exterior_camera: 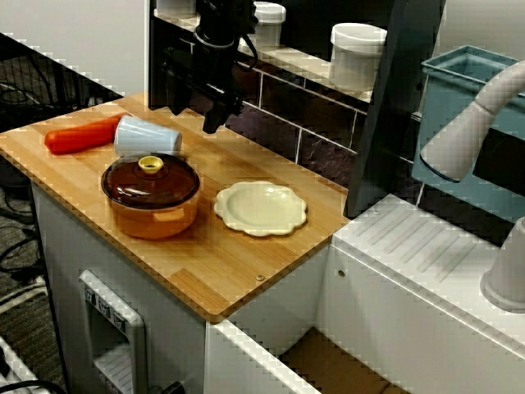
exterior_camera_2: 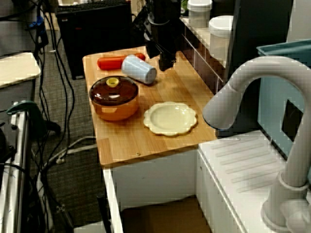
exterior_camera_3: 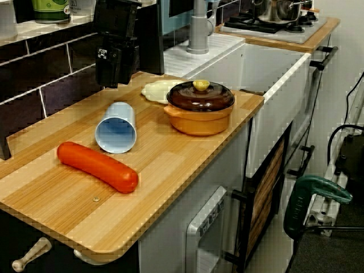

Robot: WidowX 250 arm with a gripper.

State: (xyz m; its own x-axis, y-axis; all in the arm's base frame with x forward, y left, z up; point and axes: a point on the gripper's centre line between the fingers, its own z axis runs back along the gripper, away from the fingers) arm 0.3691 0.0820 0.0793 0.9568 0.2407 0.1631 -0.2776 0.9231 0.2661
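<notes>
My black gripper [exterior_camera: 195, 112] hangs open and empty above the back of the wooden counter [exterior_camera: 238, 258], close to the dark tiled wall. It also shows in the view over the tap, where the gripper [exterior_camera_2: 159, 57] is to the right of the cup, and in the view from the counter's end, gripper [exterior_camera_3: 115, 74]. Just below and in front of it a light blue cup [exterior_camera: 148, 137] [exterior_camera_2: 139, 69] [exterior_camera_3: 116, 128] lies on its side, untouched. Beside the cup lies an orange-red sausage [exterior_camera: 82, 135] [exterior_camera_3: 96, 166].
An orange pot with a brown lid [exterior_camera: 151, 195] [exterior_camera_3: 199, 105] stands near the front edge. A cream scalloped plate [exterior_camera: 261, 208] [exterior_camera_2: 170, 118] lies beside it. White jars [exterior_camera: 357, 53] stand on the ledge behind. A grey tap [exterior_camera_2: 233, 97] and white sink unit [exterior_camera: 426, 246] adjoin the counter.
</notes>
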